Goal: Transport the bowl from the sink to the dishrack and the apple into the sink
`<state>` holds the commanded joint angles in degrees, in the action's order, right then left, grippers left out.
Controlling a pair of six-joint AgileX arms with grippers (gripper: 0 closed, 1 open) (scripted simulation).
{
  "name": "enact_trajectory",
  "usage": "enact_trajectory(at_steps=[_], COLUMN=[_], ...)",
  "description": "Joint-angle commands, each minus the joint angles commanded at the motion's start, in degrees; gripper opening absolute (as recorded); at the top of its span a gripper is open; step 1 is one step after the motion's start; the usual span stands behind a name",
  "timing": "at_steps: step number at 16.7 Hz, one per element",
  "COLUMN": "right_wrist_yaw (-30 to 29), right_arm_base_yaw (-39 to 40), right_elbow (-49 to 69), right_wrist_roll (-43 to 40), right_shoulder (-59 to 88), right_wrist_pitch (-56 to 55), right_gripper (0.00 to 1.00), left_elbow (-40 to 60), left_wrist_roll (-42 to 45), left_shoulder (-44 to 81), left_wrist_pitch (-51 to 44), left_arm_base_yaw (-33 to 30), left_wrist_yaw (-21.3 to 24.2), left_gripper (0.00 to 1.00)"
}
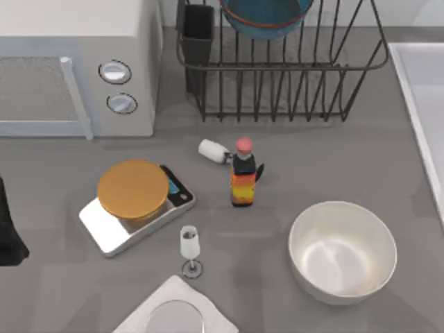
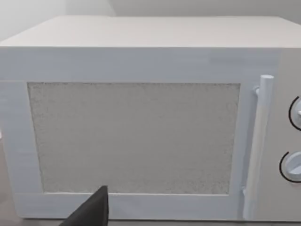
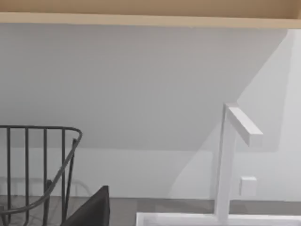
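The teal bowl [image 1: 265,17] sits in the black dishrack [image 1: 291,90] at the tabletop's far edge, beside the rack's utensil cup [image 1: 198,35]. The sink [image 1: 423,97] runs along the right edge. The left arm [image 1: 10,229] rests at the left edge, facing the microwave [image 2: 141,122]; whether its gripper [image 2: 91,209] is open cannot be told. The right gripper [image 3: 91,209] faces the sink's faucet [image 3: 230,155], its spread likewise unclear.
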<state>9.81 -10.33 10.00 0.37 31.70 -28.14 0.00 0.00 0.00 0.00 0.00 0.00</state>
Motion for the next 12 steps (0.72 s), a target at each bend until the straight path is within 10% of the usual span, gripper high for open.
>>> enact_trajectory(at_steps=[12], right_wrist_yaw=[-9.82], right_arm_base_yaw=[10.33], right_elbow=[-10.00], right_wrist_roll=[-0.37], right_shoulder=[-31.70], right_wrist_pitch=[28.14], right_gripper=[1.00], left_elbow=[0.00], left_wrist_roll=[0.00], left_shoulder=[0.00], left_wrist_pitch=[0.00], left_arm_base_yaw=[0.00], left_wrist_yaw=[0.00], left_gripper=[1.00])
